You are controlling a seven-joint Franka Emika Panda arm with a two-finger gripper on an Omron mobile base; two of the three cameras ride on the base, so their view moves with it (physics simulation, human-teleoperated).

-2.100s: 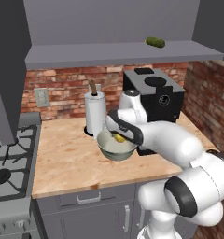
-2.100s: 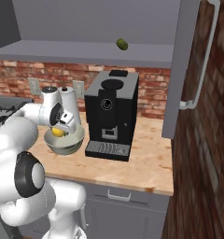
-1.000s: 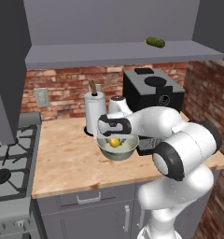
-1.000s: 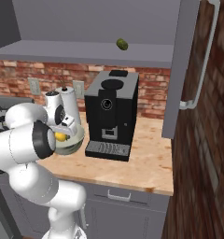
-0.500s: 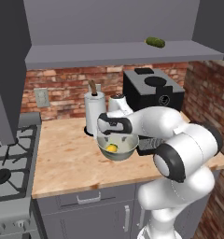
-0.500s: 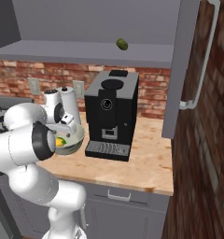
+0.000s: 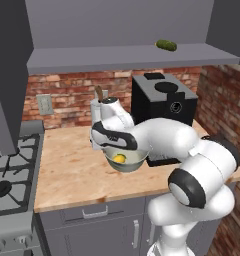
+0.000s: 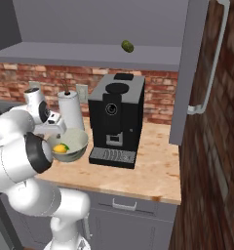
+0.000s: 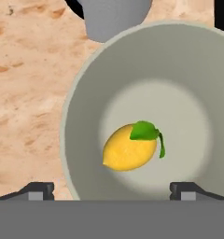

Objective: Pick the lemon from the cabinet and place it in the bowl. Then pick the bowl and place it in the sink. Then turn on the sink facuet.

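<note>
One step of three looks done from here: the lemon (image 9: 129, 152) lies on the bottom of the bowl (image 9: 86, 88), leaf end up toward the far wall, and I am not touching it. The bowl sits on the wooden counter (image 7: 67, 172), just in front of the white paper-towel roll (image 8: 70, 111) and beside the black coffee machine (image 8: 114, 122).

My hand (image 9: 111, 189) hovers right above the bowl's near rim, fingers spread wide and holding nothing. One fingertip (image 9: 39, 189) sits outside the rim over the counter, the other (image 9: 188, 189) over the inside of the bowl, so the rim wall runs between them. That reads to me as lining up for a pinch on the rim, the start of step two.

Still to do, as I judge it: grip the bowl, carry it with the lemon inside to the sink, set it down, then turn the tap lever. From the bowl I can make out neither sink nor tap; to its left there is a gas stove (image 7: 12, 170), so the base will likely have to drive.

On the cabinet shelf (image 7: 132, 57) above the coffee machine, a dark green vegetable (image 7: 166, 45) lies untouched. That one is not mine to fetch.
</note>
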